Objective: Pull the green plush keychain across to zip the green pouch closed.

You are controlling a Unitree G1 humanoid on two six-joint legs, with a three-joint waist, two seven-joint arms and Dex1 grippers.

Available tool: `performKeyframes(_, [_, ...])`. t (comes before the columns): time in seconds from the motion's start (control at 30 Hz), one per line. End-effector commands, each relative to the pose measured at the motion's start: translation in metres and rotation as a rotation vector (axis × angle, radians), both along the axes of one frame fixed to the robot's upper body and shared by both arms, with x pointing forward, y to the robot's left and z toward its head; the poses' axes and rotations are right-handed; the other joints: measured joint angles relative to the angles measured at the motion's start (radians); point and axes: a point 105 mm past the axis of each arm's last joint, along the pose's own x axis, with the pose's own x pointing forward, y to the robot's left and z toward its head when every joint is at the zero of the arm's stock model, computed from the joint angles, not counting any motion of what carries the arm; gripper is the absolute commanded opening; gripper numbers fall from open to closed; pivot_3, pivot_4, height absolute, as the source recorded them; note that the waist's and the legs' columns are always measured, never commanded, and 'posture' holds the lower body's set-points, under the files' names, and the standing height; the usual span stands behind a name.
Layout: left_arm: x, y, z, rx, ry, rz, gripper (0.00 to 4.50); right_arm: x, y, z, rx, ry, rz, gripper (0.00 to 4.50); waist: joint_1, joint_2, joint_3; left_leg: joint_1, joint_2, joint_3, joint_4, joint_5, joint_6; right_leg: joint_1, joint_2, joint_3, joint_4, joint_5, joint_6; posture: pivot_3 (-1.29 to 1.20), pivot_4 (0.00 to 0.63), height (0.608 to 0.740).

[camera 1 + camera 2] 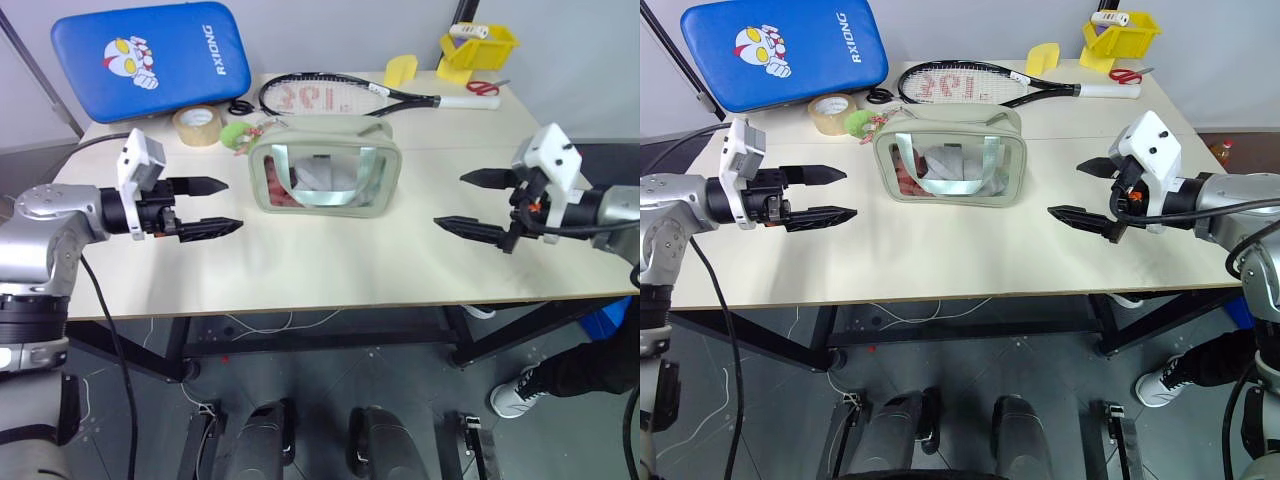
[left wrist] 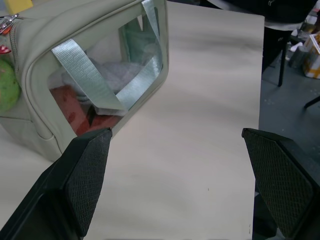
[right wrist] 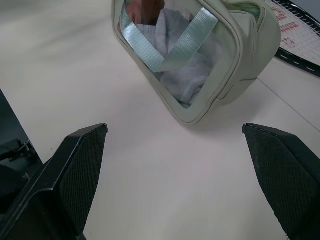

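Pouch: green pouch stands mid-desk, soft-sided, likely light, apt to slide.
Keychain: green plush keychain at its far left corner; squashy, pinch it whole.
Claws: left claw and right claw both wide, empty, flanking the pouch.

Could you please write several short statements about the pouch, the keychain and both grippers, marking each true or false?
1. Both the left gripper and the right gripper are open and empty. True.
2. The green plush keychain sits at the green pouch's right end. False: at its left end, near the tape roll.
3. The left gripper grips the keychain. False: it hovers apart.
4. A racket lies behind the pouch. True.
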Motion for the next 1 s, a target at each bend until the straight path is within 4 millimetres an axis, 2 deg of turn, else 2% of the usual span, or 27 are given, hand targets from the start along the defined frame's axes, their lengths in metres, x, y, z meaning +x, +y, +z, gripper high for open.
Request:
performKeyframes(0.03, [0.002,0.000,0.022,-0.051,-0.041,0.028,4.44,-0.003,0.002,0.013,0.006,-0.063,0.014,4.50,0.001,0.000,0.000,0.000,0.000,0.000,0.000,0.000,0.000,0.000,0.000,0.000,0.000,0.000,0.000,0.00,0.150,0.740])
performKeyframes(0.8, [-0.001,-0.001,0.026,-0.032,-0.079,0.007,4.44,0.004,0.008,0.018,0.003,-0.084,0.038,4.50,0.001,0.000,0.000,0.000,0.000,0.001,0.001,0.000,0.000,0.001,0.004,-0.001,0.000,0.002,0.003,0.00,0.150,0.740])
performKeyframes(1.0, [-0.002,0.000,0.027,-0.051,-0.087,0.013,4.44,0.010,0.017,0.029,-0.014,-0.111,0.064,4.50,-0.001,0.000,0.000,0.000,0.000,0.001,0.001,0.000,0.000,0.000,0.005,-0.001,0.001,0.002,0.003,0.00,0.150,0.740])
